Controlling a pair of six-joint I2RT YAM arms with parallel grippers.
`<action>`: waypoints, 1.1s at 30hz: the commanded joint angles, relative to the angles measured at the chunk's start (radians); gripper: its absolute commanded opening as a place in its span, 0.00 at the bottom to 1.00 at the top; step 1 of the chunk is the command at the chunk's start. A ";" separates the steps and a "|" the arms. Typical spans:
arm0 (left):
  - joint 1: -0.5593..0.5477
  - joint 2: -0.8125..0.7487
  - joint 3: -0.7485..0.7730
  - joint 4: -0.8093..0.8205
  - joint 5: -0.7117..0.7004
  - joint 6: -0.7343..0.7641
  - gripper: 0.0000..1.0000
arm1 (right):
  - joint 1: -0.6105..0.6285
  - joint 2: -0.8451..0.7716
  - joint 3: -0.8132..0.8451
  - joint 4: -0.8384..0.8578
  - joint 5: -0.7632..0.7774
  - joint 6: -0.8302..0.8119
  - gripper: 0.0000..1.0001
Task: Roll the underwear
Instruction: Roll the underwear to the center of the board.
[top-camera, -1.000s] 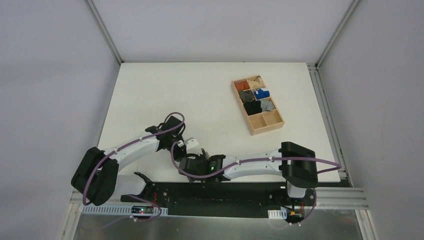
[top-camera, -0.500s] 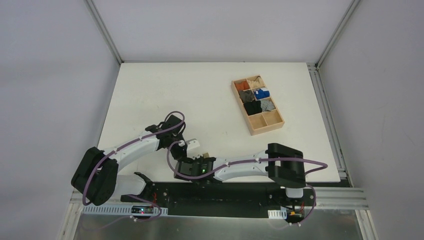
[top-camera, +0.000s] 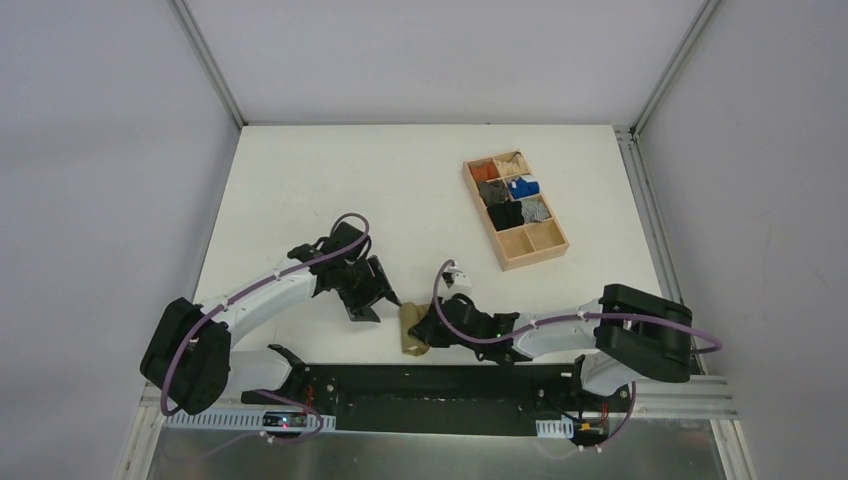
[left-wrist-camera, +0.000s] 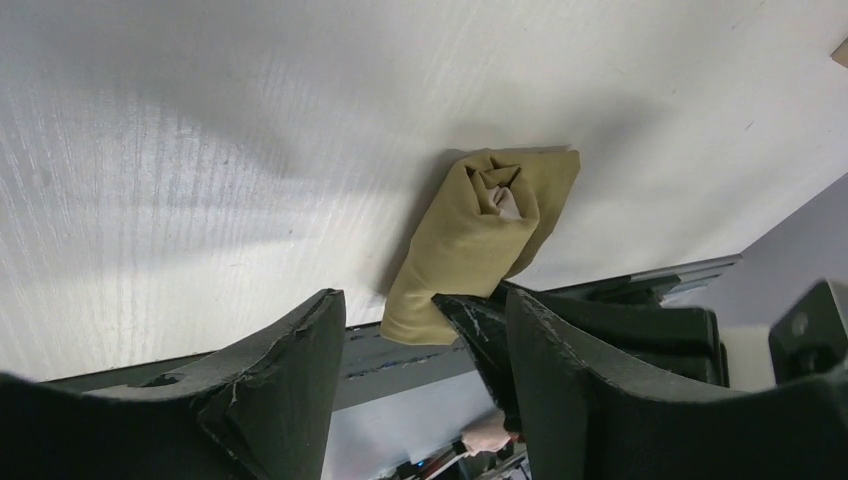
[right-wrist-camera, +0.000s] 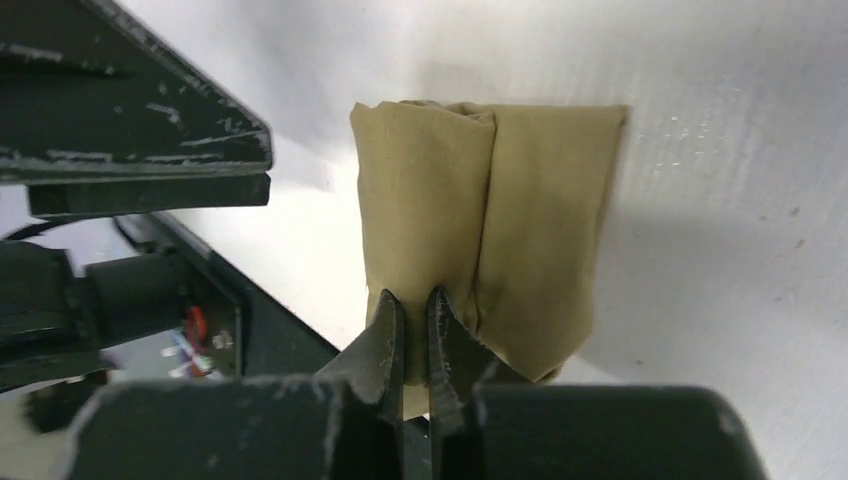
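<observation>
Status: underwear (top-camera: 412, 331) is a partly finished khaki roll lying at the near edge of the desk (top-camera: 400, 180), between the two arms. No waistband shows on the outside. The left wrist view shows a pale bit in the core at one end, so it's probably wound inside.

Right gripper (right-wrist-camera: 412, 305): jaws all but closed at the end of the roll nearest it, tips right on the seam where the unrolled flap begins. It looks like it's pinching a thin fold there, though I can't tell how much fabric is actually between the tips. My read is that the pinch keeps the roll from springing open.

Left gripper (top-camera: 365, 303): wide, nothing in it, just left of the roll and clear of the fabric, pointed at it. It seems placed to re-grip or press if the roll loosens.

Tray (top-camera: 534, 259) with small bundles is well apart, far right, and its two nearest compartments are empty.

Judgement: rolling isn't finished, and what's left is winding in the flap beside the roll. Risks: soft fabric unwinds if the pinch slips, and the roll is close to the desk edge, so a tug toward the bases could drag it off.
</observation>
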 joint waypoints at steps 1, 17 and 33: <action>-0.002 -0.028 0.010 0.018 0.041 0.041 0.61 | -0.084 0.044 -0.193 0.401 -0.176 0.071 0.00; -0.003 0.181 -0.006 0.181 0.205 0.235 0.60 | -0.196 0.274 -0.280 0.823 -0.411 0.167 0.00; 0.002 0.204 -0.050 0.259 0.076 0.128 0.00 | -0.234 0.017 -0.104 0.194 -0.448 0.007 0.54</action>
